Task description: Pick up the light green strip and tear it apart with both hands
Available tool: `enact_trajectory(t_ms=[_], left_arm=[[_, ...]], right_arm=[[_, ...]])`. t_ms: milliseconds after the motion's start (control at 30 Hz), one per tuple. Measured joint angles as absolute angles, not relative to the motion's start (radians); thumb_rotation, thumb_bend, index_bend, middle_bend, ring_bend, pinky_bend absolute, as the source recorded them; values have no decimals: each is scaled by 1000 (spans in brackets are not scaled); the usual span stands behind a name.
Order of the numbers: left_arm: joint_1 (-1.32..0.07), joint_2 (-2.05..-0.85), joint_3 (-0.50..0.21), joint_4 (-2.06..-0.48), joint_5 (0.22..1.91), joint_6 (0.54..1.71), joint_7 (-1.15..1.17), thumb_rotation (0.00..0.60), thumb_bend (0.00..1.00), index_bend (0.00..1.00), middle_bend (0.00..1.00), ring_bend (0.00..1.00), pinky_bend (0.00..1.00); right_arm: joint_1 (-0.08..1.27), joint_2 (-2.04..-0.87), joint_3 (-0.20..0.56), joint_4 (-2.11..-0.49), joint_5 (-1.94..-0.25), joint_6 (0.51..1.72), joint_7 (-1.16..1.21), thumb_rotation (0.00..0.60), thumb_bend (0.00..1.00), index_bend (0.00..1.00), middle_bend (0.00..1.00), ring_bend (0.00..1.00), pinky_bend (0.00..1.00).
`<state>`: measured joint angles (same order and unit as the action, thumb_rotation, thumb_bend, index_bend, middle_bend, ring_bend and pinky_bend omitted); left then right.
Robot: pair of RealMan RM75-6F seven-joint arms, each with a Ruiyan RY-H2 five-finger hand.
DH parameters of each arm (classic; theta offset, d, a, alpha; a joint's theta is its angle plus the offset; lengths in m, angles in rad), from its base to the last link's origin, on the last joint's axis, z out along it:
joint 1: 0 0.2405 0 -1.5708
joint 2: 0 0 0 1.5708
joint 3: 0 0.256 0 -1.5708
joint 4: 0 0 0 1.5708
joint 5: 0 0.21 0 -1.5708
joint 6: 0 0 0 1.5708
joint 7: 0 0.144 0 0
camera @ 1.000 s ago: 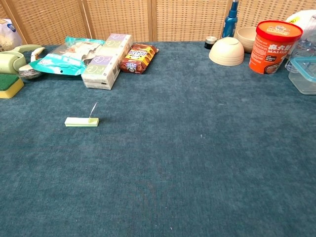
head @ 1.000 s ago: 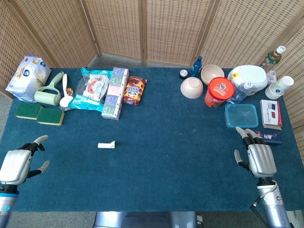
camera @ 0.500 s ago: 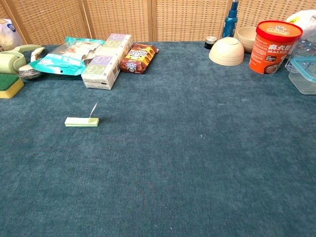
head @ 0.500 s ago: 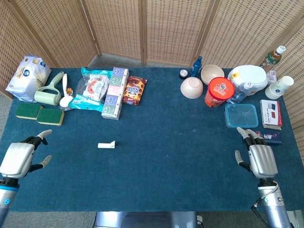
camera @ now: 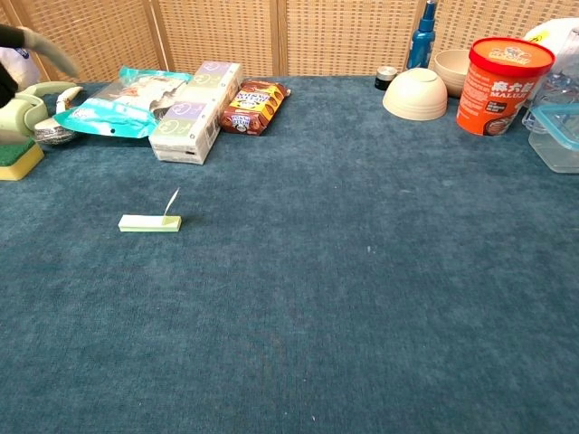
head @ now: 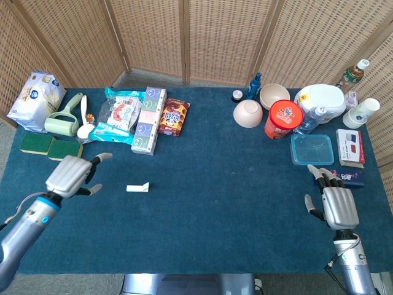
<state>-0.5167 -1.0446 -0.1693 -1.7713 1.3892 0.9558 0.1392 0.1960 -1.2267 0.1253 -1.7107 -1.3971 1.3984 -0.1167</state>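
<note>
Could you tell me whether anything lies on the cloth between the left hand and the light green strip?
Nothing visible does. The left hand hovers with fingers spread just left of the light green strip, and only bare blue tablecloth shows between them. The sponges and snack packets sit farther back, off that path.

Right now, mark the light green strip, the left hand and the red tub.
light green strip [camera: 149, 222], chest view, middle of its flat body.
left hand [head: 70, 174], head view, back of hand.
red tub [camera: 494, 74], chest view, printed side wall.
</note>
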Motion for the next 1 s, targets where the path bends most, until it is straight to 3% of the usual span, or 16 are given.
enact_trajectory(t_ms=[300,500,1000], left_arm=[[-592,-1108,-171,-1725,1346,893,190,600,220,341,1000,1000,1000],[-617,-1140,-154,-1724,1281,870,282,600,302,422,1000,1000,1000],[-678,-1254,-104,-1678,1100,838,420,600,284,420,1000,1000,1000]], right_arm=[[198,-1231,129,-1704,-1392,1396,-111,600,471,102,241,151,236],[198,-1231,129,-1694,-1386,1390,-99,600,471,102,241,151,236],[191,-1234,123,-1680,-1388,1392,-79,600,471,97,241,151,236]])
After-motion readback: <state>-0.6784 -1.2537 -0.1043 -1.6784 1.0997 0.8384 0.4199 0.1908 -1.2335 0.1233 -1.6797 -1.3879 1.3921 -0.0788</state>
